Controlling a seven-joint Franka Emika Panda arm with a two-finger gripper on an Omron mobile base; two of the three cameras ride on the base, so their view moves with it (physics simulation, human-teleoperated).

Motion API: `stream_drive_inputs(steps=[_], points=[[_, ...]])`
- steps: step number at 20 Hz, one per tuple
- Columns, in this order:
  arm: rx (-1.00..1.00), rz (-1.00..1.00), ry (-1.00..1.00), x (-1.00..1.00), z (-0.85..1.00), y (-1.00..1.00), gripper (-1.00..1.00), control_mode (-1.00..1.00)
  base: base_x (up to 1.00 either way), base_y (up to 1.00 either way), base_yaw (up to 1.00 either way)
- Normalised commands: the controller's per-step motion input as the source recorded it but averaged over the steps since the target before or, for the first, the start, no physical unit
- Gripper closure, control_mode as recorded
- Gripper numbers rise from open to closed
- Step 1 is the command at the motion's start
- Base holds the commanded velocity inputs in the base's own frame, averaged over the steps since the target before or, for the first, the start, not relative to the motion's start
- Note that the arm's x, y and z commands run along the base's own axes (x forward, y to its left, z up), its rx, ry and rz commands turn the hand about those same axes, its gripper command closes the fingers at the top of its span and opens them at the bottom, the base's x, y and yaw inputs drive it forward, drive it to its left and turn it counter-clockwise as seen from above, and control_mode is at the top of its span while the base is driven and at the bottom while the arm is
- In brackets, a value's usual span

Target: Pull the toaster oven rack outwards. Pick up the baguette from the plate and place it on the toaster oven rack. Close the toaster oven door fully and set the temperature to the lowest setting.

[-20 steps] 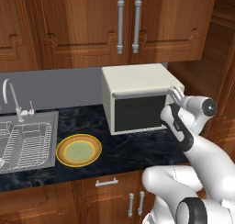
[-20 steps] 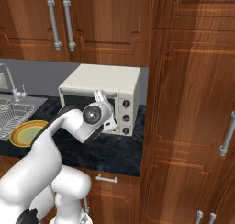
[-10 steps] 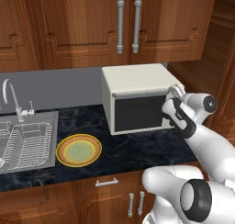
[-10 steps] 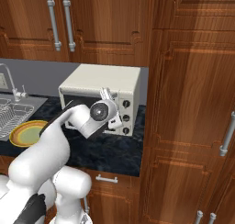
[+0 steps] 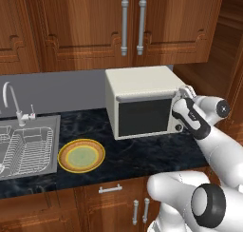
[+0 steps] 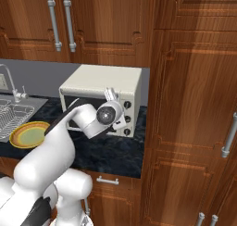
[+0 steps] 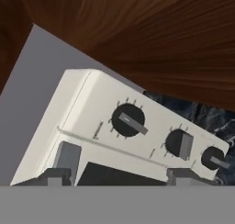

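The oven (image 5: 142,102) sits on the dark bench (image 5: 142,155) with its door (image 5: 144,117) shut, and the plate (image 5: 81,156) lies bare beside the sink (image 5: 26,150). The loaf cannot be seen on it; judging by that and the closed door, it is probably already inside on the rack, leaving the temperature setting as the step in hand.

The hand (image 6: 111,94) hovers at the oven's upper right front corner, just in front of the knob panel. In the hand view its two fingertips (image 7: 59,165) stand well apart with nothing between them, straddling a stretch of the door's right edge, while the top knob (image 7: 128,120) lies ahead of them and off centre. Whether anything is touching yet I cannot tell.

The main risk is misalignment. The three knobs sit close together, and the hand is rolled relative to the panel, so a straight push could land the fingers on the panel face or catch the middle knob (image 7: 179,143) instead. Closing off centre would let the fingers slip round the knob without turning it, or turn it the wrong way and leave the temperature high. Pressing hard could also shove the light oven back along the bench.
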Motion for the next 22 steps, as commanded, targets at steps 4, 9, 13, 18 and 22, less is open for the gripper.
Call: stream_drive_inputs(steps=[4, 9, 13, 18, 22], points=[[0.01, 0.01, -0.06, 0.00, 0.08, -0.03, -1.00, -1.00, 0.00, 0.00, 0.00], [0.00, 0.01, -0.02, 0.00, 0.00, -0.04, -1.00, -1.00, 0.00, 0.00, 0.00], [0.00, 0.01, 0.00, 0.01, 0.00, -0.03, -1.00, -1.00, 0.00, 0.00, 0.00], [0.00, 0.00, 0.00, 0.08, 0.00, -0.02, -1.00, -1.00, 0.00, 0.00, 0.00], [0.00, 0.03, 0.00, 0.07, 0.00, -0.11, -1.00, -1.00, 0.00, 0.00, 0.00]])
